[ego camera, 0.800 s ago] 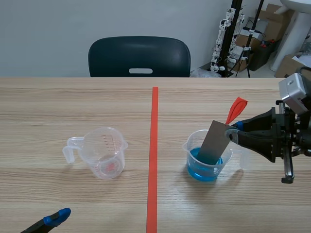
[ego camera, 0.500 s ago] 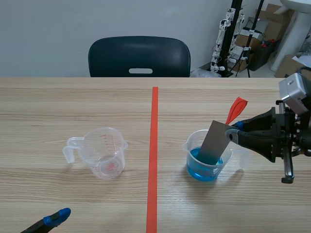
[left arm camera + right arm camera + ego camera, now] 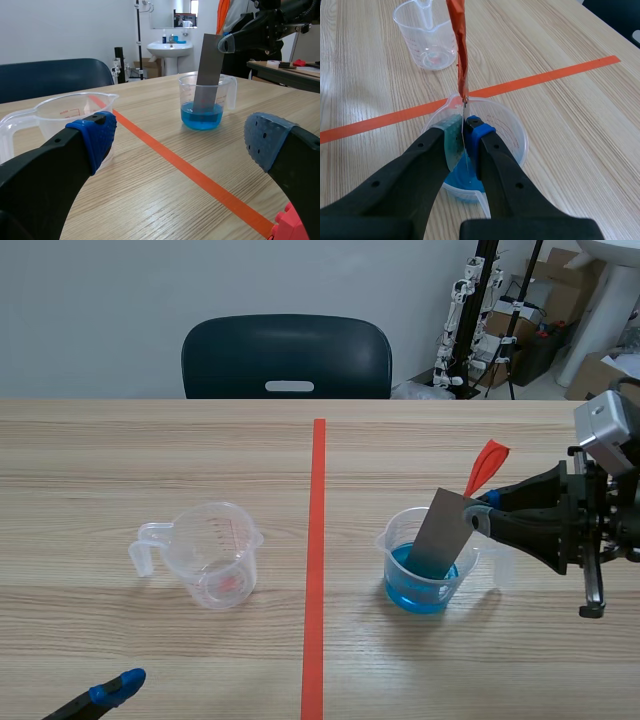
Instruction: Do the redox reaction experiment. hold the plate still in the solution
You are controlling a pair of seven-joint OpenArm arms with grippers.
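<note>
Holding the plate (image 3: 440,530) in blue solution (image 3: 420,595); dip judged done.
On the desk (image 3: 150,460), beaker (image 3: 395,537) opposite a clear beaker (image 3: 215,560); plate tilted inside, lower end submerged, top clamped by right hand (image 3: 481,516); left hand (image 3: 177,132) spread open, idle. Remaining: keeping it steady.

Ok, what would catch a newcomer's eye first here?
The vivid blue solution in the clear cup right of the orange tape line, with a grey plate standing tilted in it, gripped by the right end effector. Left of the line sits another clear measuring cup.
</note>
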